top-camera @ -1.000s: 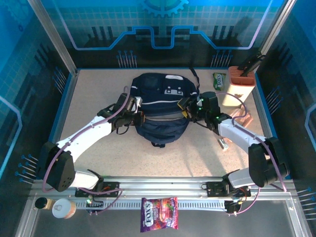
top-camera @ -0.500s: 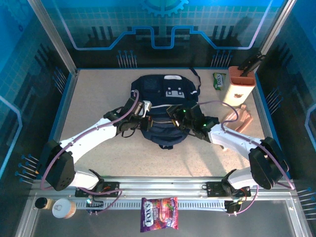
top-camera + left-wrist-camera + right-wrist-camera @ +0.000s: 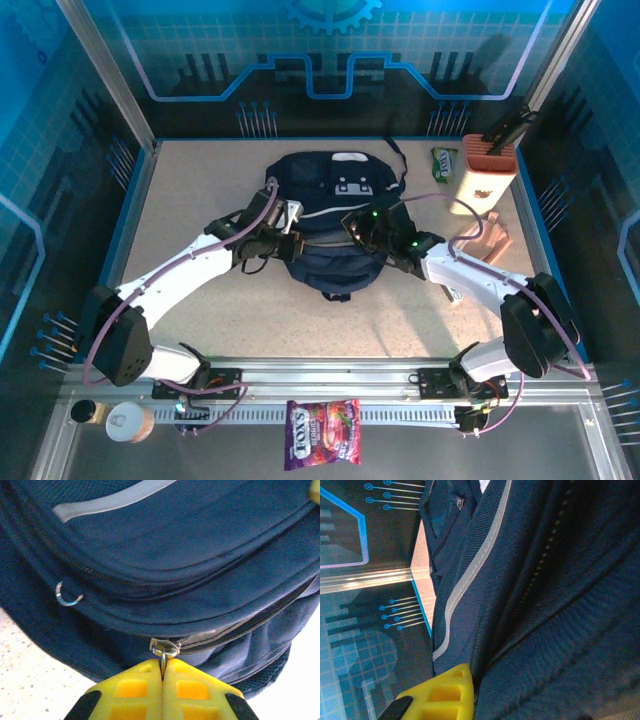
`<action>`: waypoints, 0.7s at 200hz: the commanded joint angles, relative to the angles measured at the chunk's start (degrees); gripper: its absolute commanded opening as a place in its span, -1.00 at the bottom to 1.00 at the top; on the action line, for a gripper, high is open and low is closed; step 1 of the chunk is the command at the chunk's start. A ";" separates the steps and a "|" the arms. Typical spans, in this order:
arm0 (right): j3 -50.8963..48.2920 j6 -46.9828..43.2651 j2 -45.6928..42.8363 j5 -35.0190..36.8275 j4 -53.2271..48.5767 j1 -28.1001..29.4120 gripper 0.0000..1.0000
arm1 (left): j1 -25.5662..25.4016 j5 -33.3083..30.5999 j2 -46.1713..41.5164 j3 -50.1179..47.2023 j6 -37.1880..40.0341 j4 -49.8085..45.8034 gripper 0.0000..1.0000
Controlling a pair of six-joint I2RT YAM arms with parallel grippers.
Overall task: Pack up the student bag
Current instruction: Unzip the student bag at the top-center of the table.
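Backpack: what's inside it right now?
Nothing inside shows: the dark fabric of the backpack hides whatever is in it. The left gripper pinches a zipper pull on it.

Your backpack [image 3: 325,200] is dark navy. A thin pale grey stripe [image 3: 100,500] crosses the cloth beyond your left pincer [image 3: 162,672], which is bright yellow with black edges. The zip ring [image 3: 165,649] at its tips is silver. Your right pincer [image 3: 358,228] has a finger [image 3: 447,690] of the same yellow, set against navy weave. The table [image 3: 200,190] beside the left pincer is beige with fine dark speckles. Your left arm [image 3: 170,275] is white and its cable [image 3: 240,222] is purple.
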 commanded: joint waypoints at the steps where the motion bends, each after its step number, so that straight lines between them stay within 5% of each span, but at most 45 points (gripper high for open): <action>1: 1.54 -5.88 -2.30 0.07 -0.41 -3.47 -0.80 | 3.67 0.48 -0.47 2.82 1.95 -8.11 -1.00; 63: 2.39 -9.81 -1.96 -6.24 -0.76 -6.40 -0.81 | 10.53 0.85 8.87 11.69 6.44 -17.11 -1.00; 140: 2.83 -12.27 -2.05 -9.95 -1.38 -7.81 -0.82 | 19.08 8.96 19.72 22.87 6.23 -11.63 -1.00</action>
